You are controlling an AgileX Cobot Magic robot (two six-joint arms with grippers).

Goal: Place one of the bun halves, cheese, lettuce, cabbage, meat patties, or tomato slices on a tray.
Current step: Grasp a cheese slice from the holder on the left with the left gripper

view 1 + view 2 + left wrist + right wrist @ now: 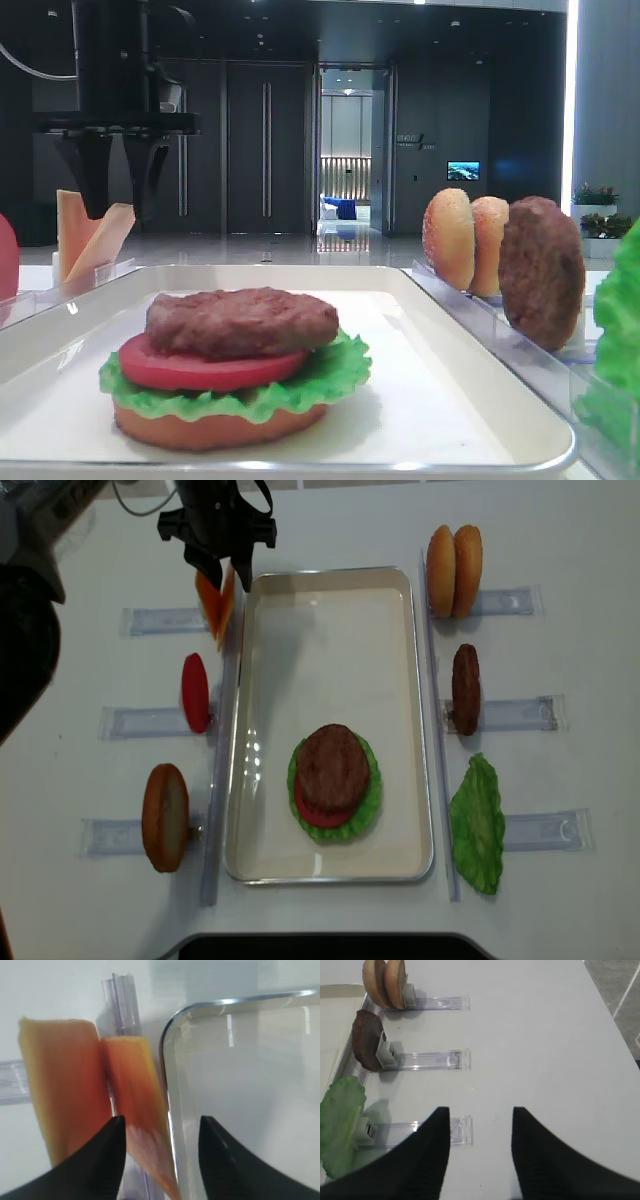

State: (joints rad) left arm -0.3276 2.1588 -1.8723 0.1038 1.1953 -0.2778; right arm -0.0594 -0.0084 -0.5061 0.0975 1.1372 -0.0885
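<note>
My left pincer (222, 558) hangs spread above the 2 cheese slices (216, 602) standing in a clear rack (165, 620) at the tray's far-left corner; its tips straddle the slice nearer the tray, but I cannot tell if they touch it. In the left wrist view that slice (137, 1105) leans against the tray's silvery rim (170, 1110), which crowds the right fingertip. My right pincer (480, 1125) is spread over bare table beside the lettuce rack (420, 1130), holding nothing.

On the white tray (330, 630), toward its near end, sits a stack: flat bun half (215, 428), lettuce (300, 385), tomato slice (200, 368), meat patty (240, 320) on top. Off the tray's left edge stand 1 tomato slice (195, 692) and 1 bun half (165, 817); off its right edge, 2 bun halves (454, 570), 1 patty (465, 688) and a lettuce leaf (478, 825).
</note>
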